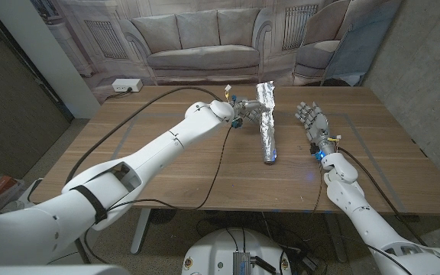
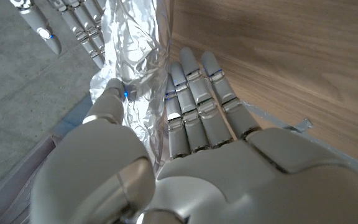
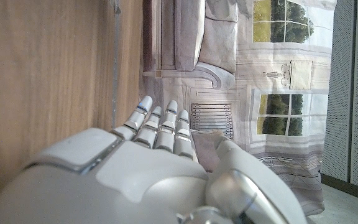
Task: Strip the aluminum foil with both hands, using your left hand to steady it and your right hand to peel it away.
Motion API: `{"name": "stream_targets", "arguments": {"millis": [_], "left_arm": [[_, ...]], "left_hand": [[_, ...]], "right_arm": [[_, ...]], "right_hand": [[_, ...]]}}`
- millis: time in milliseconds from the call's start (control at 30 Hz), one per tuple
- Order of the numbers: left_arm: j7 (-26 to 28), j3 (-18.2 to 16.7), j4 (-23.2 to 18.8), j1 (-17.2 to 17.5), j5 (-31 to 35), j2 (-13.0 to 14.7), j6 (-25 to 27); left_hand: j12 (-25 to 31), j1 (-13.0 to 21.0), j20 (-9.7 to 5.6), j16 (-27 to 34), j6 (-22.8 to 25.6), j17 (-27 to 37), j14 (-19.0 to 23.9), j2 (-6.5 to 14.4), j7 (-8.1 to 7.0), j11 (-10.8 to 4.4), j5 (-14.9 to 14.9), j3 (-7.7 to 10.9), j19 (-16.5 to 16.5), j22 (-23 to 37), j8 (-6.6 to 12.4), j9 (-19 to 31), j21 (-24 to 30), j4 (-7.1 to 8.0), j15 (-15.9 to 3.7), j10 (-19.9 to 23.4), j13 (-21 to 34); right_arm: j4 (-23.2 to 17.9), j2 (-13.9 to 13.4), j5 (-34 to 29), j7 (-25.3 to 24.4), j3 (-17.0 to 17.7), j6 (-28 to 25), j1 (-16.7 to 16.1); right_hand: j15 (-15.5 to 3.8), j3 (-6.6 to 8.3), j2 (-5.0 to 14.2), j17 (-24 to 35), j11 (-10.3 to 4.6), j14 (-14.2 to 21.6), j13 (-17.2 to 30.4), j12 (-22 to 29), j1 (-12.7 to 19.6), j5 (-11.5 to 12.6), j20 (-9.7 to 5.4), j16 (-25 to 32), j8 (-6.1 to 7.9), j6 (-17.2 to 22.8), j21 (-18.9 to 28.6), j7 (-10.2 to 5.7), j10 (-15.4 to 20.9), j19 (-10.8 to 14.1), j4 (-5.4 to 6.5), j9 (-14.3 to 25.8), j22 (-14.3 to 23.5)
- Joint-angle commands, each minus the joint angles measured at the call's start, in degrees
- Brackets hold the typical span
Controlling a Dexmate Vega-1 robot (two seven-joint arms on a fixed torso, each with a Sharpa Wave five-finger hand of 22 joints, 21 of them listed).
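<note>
I see a wooden table (image 1: 166, 176) with black cables (image 1: 128, 126) running across its left half. Behind it hangs a printed backdrop showing a sofa (image 1: 202, 42). A white power strip (image 1: 125, 86) sits on the table's far left corner.

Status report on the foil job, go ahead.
Left hand holds foil roll. Right hand open, apart from the roll. Peel not started. Nothing between them.
</note>
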Motion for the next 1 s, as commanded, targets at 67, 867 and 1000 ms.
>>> {"name": "stream_targets", "arguments": {"millis": [67,867,1000], "left_arm": [[1.3,-5.8,8.3,7.2,-8.6,-3.1,-26.7],[-9.8,-13.5,26.2,12.3,-23.0,-16.6,-53.9],[-13.8,-15.8,28.4,12.9,-28.3,-19.7,-54.2]], "left_hand": [[-2.7,9.1,0.51,-3.4,1.8,-1.4,-6.5,7.8,-1.16,-2.15,0.2,8.81,-1.6,-0.3,6.86,2.7,0.0,9.26,-1.02,-6.0,-0.4],[-6.3,9.1,-0.91,-5.5,-0.5,-3.7,-9.1,7.1,-0.15,-1.81,1.3,9.37,-2.2,-1.2,9.52,6.2,-1.0,9.63,-1.11,-8.4,-2.3],[-7.0,9.1,-0.83,-5.9,-0.6,-4.2,-9.8,6.8,-0.34,-1.98,1.7,9.50,-2.2,-1.3,10.24,6.9,-1.3,9.62,-1.13,-8.8,-2.6]], "right_arm": [[-1.6,-0.4,-0.9,-0.8,-0.7,-1.1,0.2],[-4.1,-0.8,-1.9,-2.1,-0.9,-2.4,-0.6],[-4.4,-0.9,-2.0,-2.2,-1.0,-2.8,-0.6]], "right_hand": [[-0.33,0.30,0.24,0.0,-0.18,0.5,0.3,0.2,-0.6,0.1,-4.93,-0.1,0.14,0.4,-0.1,0.13,0.6,-0.1,-0.22,0.2,0.0],[-0.27,0.38,0.18,0.0,0.00,0.7,0.3,0.2,-0.8,0.1,-4.90,-0.2,0.18,0.6,-0.2,0.19,0.8,0.0,-0.29,0.2,0.0],[-0.27,0.39,0.14,0.0,0.02,0.7,0.3,0.2,-0.8,0.1,-4.90,-0.2,0.19,0.7,-0.3,0.19,0.9,0.0,-0.30,0.2,0.0]]}}
